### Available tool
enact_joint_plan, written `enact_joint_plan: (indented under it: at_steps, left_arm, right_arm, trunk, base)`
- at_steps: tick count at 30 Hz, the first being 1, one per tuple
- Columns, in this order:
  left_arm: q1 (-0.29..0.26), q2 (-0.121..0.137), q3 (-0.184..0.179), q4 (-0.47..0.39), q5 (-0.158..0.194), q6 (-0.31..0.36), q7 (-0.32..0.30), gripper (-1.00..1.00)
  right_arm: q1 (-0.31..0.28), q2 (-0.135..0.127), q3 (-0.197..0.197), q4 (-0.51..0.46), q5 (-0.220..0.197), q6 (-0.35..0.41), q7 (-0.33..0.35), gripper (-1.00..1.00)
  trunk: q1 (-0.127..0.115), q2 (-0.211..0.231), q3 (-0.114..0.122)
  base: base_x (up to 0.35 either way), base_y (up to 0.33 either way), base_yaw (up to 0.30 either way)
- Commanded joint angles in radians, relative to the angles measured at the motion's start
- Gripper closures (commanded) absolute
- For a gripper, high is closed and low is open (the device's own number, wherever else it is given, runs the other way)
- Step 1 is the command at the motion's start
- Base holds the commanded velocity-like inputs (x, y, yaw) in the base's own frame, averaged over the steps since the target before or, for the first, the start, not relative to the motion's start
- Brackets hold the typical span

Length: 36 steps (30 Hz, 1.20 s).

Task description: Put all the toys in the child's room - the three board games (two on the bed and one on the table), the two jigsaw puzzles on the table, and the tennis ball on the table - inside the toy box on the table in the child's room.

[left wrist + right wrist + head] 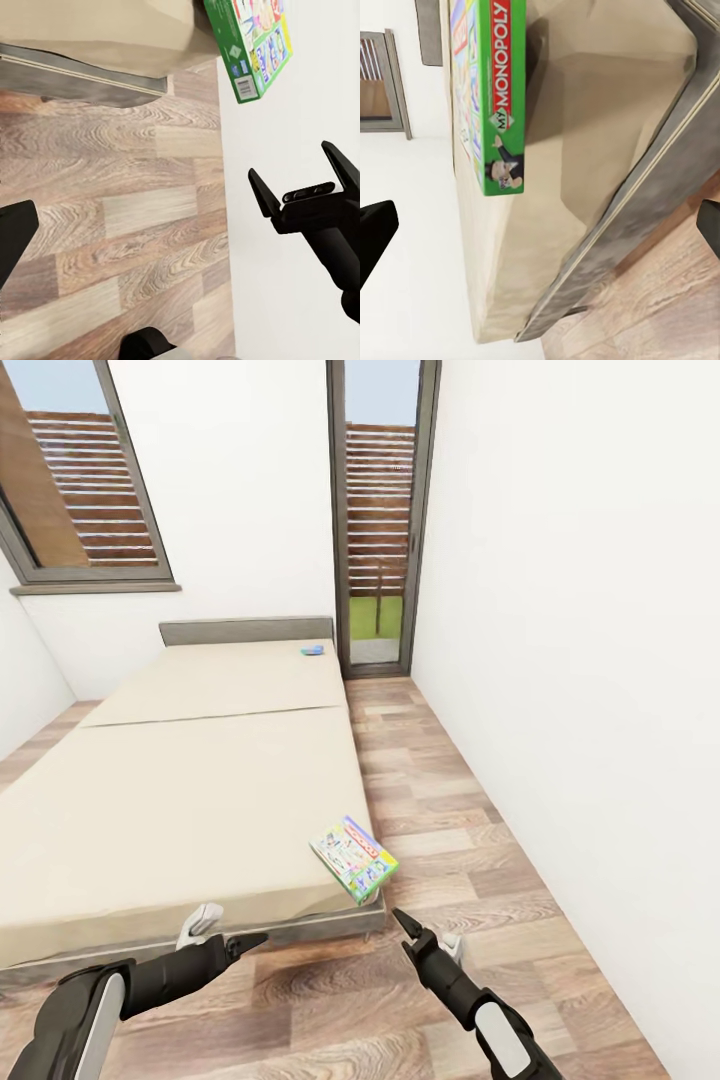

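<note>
Green board game [354,857] overhanging the bed's [180,780] near right corner, small blue box [312,650] far, indistinct, right pincer [418,932] open, empty, left pincer [243,942] open, empty.

Bright, even daylight from windows [88,480] at far wall. White walls near blown out, little shading. Soft shadow under game box [495,97] on mattress [180,780] near corner. Window frames lean, wide-angle stretch. Renders slightly soft, no glare.

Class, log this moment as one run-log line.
green board game: bed corner, overhanging | blue game: by headboard | left gripper, right gripper: open, empty
</note>
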Motion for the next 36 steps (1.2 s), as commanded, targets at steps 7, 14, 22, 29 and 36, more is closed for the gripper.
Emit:
enact_joint_plan:
  at_steps: [7, 14, 22, 29, 36]
  left_arm:
    - [-0.001, 0.000, 0.001, 0.000, 0.001, 0.005, -0.003, -1.00]
    - [0.001, 0.000, 0.000, 0.000, 0.001, 0.005, -0.002, -1.00]
    - [0.010, 0.000, -0.004, 0.014, 0.000, 0.005, -0.004, -1.00]
    - [0.015, 0.003, -0.009, 0.080, -0.006, 0.006, -0.087, -1.00]
    - [0.032, 0.046, -0.035, 0.170, -0.028, 0.005, -0.252, -1.00]
  right_arm:
    - [0.000, 0.002, -0.005, 0.000, -0.005, 0.009, 0.002, -1.00]
    - [-0.001, 0.002, -0.005, 0.000, -0.005, 0.009, 0.002, -1.00]
    - [0.000, 0.002, -0.005, 0.000, -0.005, 0.009, 0.002, -1.00]
    - [-0.001, 0.001, -0.005, 0.000, -0.005, 0.009, 0.003, -1.00]
    - [-0.001, 0.002, -0.005, 0.000, -0.005, 0.008, 0.003, -1.00]
  trunk:
    - [0.000, 0.000, -0.001]
    - [0.000, 0.000, -0.001]
    - [0.000, 0.000, -0.001]
    - [0.000, 0.000, -0.001]
    - [0.000, 0.000, -0.001]
  base:
    - [0.146, 0.108, 0.000]
    - [0.037, 0.028, 0.000]
    - [0.003, 0.002, 0.000]
    - [0.000, 0.000, 0.000]
    - [0.000, 0.000, 0.000]
